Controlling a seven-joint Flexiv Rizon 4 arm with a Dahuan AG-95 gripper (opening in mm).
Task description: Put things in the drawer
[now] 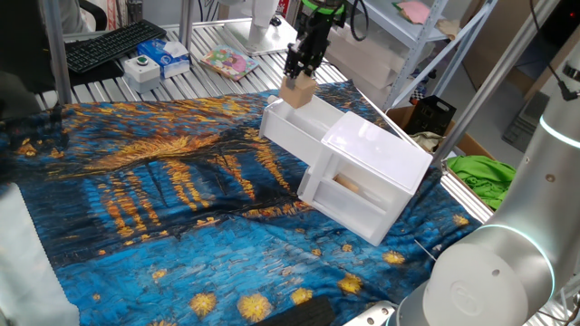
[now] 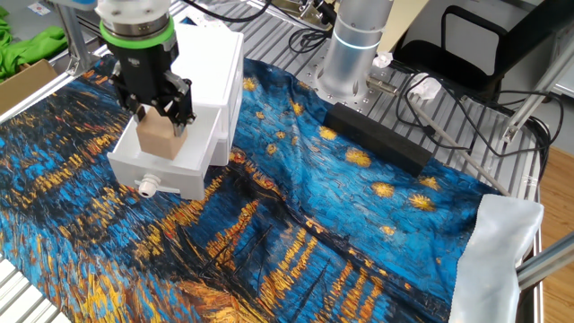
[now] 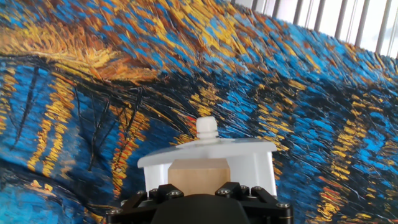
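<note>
Fingers (image 2: 166, 115) clamped on the tan wooden block (image 2: 159, 135) hold it directly over the open upper drawer (image 2: 170, 170), so the placing step is in hand and the next move calls for lowering and release, above a counter (image 2: 359, 233) draped in blue-and-gold painted cloth amid metal shelving (image 1: 426, 45).

The tan wooden block (image 2: 160, 135), roughly cubic with plain faces, hangs upright above the drawer (image 2: 170, 167), pinched between the end effector (image 2: 161, 111) fingers; its lower half shows. The drawer, a shallow white plastic tray with a round knob, stands pulled out of the white cabinet (image 1: 376, 154); it sits level.
</note>
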